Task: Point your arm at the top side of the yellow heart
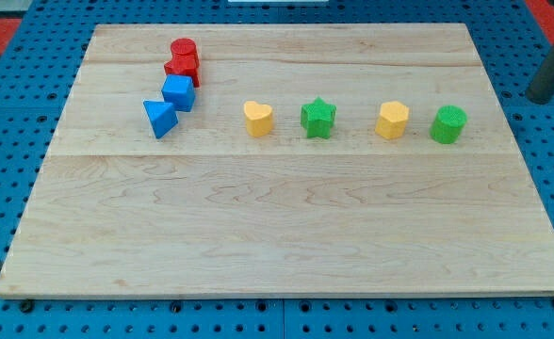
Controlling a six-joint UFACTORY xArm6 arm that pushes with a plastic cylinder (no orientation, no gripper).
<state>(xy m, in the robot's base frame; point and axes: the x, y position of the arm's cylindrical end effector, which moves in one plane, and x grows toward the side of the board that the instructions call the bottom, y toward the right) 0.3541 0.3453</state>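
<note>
Camera view: the yellow heart (257,119) lies on the wooden board (286,235), left of centre, just left of the green star (318,118). My tip is in view, the lower end of a dark rod (552,73) at the view's right edge, well apart from the heart.

You are looking at a pale wooden board (286,235) of jointed planks, lit evenly with a soft sheen. Around its edges lies a blue perforated surface (13,141). Past the board's far corners, at the view's top, you can see strips of red (4,33).
</note>
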